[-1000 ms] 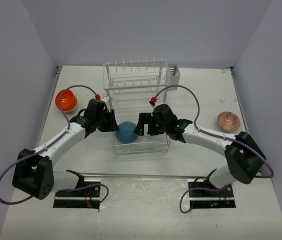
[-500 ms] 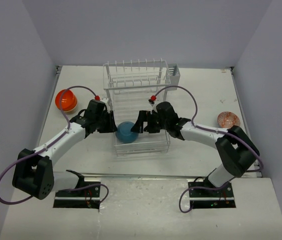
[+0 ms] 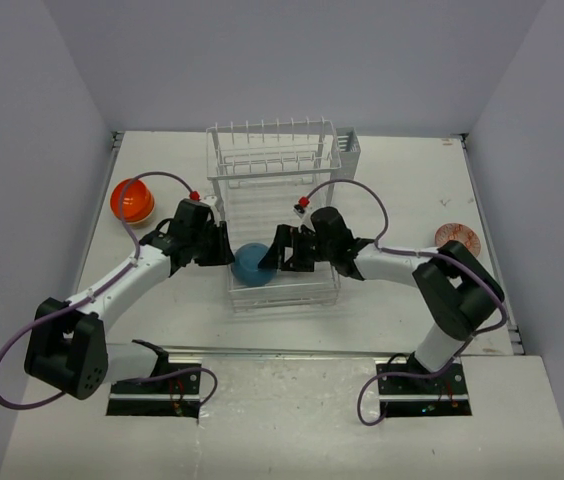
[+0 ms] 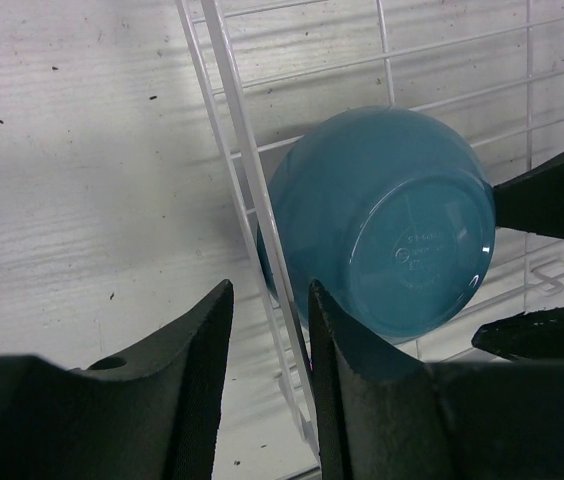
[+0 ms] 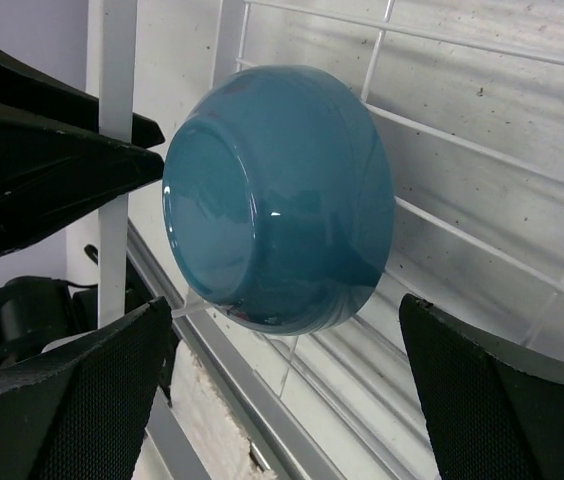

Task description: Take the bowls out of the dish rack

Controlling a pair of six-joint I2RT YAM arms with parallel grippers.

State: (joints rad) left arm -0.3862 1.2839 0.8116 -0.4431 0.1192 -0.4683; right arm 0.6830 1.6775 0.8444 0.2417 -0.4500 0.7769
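Here, the fingers [image 4: 187,385] of the left gripper [image 4: 269,300] are standing only a narrow slit apart, and a white side wire of the dish rack [image 3: 274,172] is running up through that slit. The inner finger is overlapping the lower edge of the teal bowl [image 4: 392,220], but I cannot tell whether the pair is pinching the wire or the bowl's rim. Opposite, the right gripper [image 5: 280,315] is holding its two fingers wide apart and gripping nothing, with its tips reaching in at the bowl's other side. The teal bowl is sitting inside the rack's flat tray section, near the front left corner. It is turned mouth-down and tilted, showing its glossy underside and foot ring to both wrist cameras, with its edge lying close against the rack's left side wires. From above, both arms are reaching inward from the near edge of the table [image 3: 292,335], flanking the bowl on the left and right. Out on the table, a glossy orange bowl [image 3: 132,200] is resting well left of the rack. A reddish speckled bowl [image 3: 459,236] is lying far to the right, partly hidden by the right arm's elbow. A small grey cutlery caddy [image 3: 348,147] is hanging at the rack's far right corner
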